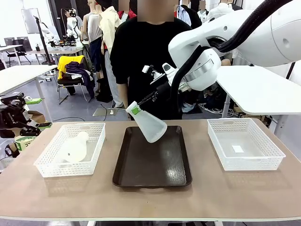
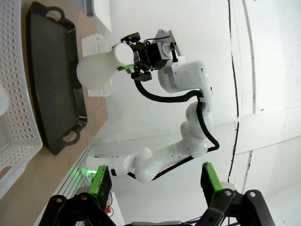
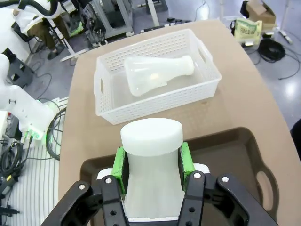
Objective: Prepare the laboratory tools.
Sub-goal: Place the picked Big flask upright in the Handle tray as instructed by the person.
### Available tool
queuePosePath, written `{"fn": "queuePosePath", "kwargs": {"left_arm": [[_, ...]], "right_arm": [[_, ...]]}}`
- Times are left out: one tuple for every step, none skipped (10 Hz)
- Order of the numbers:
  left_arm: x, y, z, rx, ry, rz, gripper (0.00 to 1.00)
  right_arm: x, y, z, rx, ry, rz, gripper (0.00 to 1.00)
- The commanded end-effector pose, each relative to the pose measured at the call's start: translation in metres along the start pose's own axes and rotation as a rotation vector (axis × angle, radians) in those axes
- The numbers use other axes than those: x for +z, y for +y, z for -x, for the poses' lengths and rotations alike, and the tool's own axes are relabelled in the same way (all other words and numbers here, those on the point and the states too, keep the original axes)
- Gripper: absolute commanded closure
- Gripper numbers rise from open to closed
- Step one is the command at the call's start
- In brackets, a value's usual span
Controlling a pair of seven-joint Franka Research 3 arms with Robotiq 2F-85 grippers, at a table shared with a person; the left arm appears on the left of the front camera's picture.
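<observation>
At the far left, off the table's edge, the left gripper (image 1: 40,113) stands with its jaws wide and nothing between them. The left wrist view shows its 2 green pads (image 2: 100,182) well apart.

Next comes the left basket (image 1: 47,165), a white lattice one. 1 flask (image 1: 75,148) lies in it on its side, neck toward the far side of the table, well apart from both grippers. In the right wrist view this lying flask (image 3: 155,75) rests across the basket's floor.

In the middle sits the dark brown tray (image 1: 150,176). Low over its far end is the second flask (image 1: 149,123), tilted with its neck up and to the left and its wide base down and to the right. I cannot tell whether the base touches the tray. The right gripper (image 1: 137,109) is clamped on its neck. In the right wrist view 1 green pad (image 3: 120,167) presses on each side, just below the rim.

A person in black (image 1: 141,56) stands behind the tray. At the right lies the right basket (image 1: 221,157).
</observation>
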State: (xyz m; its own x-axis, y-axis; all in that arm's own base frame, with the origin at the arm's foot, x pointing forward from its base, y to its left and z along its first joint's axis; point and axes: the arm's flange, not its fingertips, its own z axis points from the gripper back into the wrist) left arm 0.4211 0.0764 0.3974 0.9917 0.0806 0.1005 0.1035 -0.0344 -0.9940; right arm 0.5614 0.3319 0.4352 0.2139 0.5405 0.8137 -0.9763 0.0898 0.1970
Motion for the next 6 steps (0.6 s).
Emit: {"fn": "queuePosePath", "kwargs": {"left_arm": [[0.001,-0.002,0.0,-0.006,-0.006,-0.007,0.0],[0.001,-0.002,0.0,-0.006,-0.006,-0.007,0.0],[0.001,-0.002,0.0,-0.006,-0.006,-0.007,0.0],[0.001,-0.002,0.0,-0.006,-0.006,-0.007,0.0],[0.001,-0.002,0.0,-0.006,-0.006,-0.007,0.0],[0.001,-0.002,0.0,-0.006,-0.006,-0.007,0.0]], "right_arm": [[0.001,-0.008,0.013,0.047,-0.004,-0.03,1.0],[0.001,-0.016,0.024,0.024,-0.063,-0.08,1.0],[0.0,-0.022,0.031,0.048,-0.12,-0.097,1.0],[-0.002,-0.026,0.036,0.092,-0.205,-0.13,1.0],[-0.005,-0.028,0.04,0.14,-0.27,-0.15,1.0],[-0.006,-0.032,0.044,0.203,-0.339,-0.151,1.0]]}}
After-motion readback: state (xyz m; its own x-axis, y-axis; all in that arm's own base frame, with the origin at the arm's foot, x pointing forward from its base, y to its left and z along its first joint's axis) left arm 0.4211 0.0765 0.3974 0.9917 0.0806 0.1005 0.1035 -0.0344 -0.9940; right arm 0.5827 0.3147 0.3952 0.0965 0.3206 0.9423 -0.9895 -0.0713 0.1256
